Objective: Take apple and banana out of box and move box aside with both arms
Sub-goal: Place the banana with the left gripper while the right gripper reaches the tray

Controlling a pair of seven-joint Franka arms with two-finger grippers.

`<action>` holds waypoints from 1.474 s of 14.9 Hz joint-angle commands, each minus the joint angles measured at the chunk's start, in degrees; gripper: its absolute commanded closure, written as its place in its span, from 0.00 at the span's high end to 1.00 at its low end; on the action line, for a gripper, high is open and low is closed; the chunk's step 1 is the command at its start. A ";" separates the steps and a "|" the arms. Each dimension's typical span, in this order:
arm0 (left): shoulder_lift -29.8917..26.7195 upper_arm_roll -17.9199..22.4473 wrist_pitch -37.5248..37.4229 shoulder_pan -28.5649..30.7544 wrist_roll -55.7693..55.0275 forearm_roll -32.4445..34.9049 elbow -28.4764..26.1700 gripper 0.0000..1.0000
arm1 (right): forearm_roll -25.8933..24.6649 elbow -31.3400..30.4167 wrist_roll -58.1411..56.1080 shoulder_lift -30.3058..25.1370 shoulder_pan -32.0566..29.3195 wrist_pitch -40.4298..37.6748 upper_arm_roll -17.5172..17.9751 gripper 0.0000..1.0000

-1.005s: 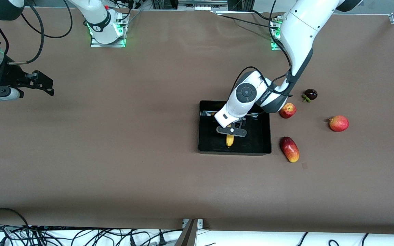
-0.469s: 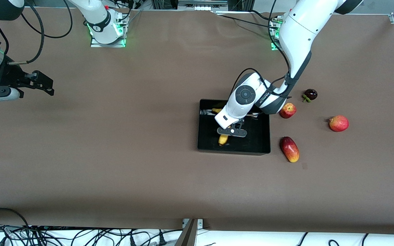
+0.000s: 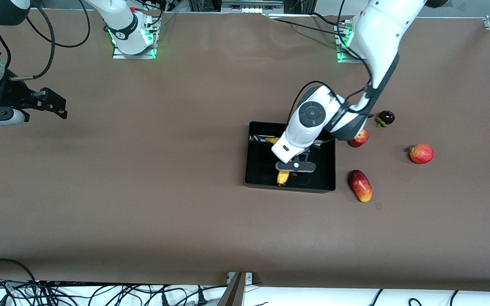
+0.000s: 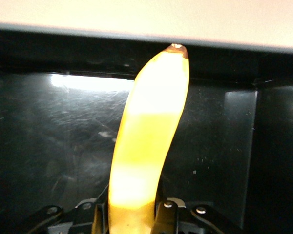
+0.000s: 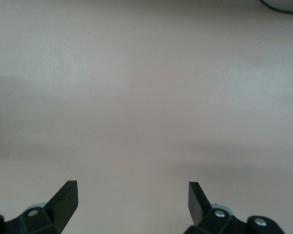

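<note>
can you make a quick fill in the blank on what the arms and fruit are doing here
1. The left gripper is shut on the ____.
2. It is over the black ____.
3. The right gripper waits with its fingers ____ over the table.
4. The apple lies ____ the box.

Missing words: banana; box; open; beside

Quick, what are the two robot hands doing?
Left gripper: shut on the banana, over the box.
Right gripper: open, holding nothing, waiting.

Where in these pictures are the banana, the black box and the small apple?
banana [image 4: 146,146], left wrist view, middle of its yellow body.
box [image 3: 260,163], front view, bare part of its black floor.
apple [image 3: 360,139], front view, its visible red side.
</note>
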 commanded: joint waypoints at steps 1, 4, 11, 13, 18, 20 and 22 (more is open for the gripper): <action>-4.27 -0.40 -4.29 1.56 -0.52 -2.89 0.24 0.08 | 0.16 1.12 -0.14 0.31 -0.35 -0.76 0.20 1.00; -8.49 -0.49 -19.01 5.07 0.88 -3.94 5.23 0.12 | 0.08 1.20 -0.14 0.23 0.09 -0.76 0.55 1.00; -11.84 6.36 -29.18 17.73 40.13 -4.04 4.39 0.16 | 4.72 1.20 -0.93 3.73 0.35 1.62 0.64 1.00; -10.88 10.04 -25.77 18.96 45.16 -3.69 2.54 0.17 | 5.52 0.94 -1.10 6.45 3.58 0.83 0.64 1.00; -6.05 13.57 -7.43 21.60 51.51 -3.42 -6.50 0.20 | 6.05 1.47 0.12 11.90 11.58 2.22 1.43 1.00; -4.46 14.28 -1.60 21.52 51.60 -3.34 -9.33 0.27 | 7.63 2.17 5.18 15.33 16.32 6.07 1.43 1.00; -3.32 14.54 -0.88 21.08 51.69 -3.16 -10.21 0.42 | 7.63 3.66 13.62 19.54 21.68 10.82 1.52 1.00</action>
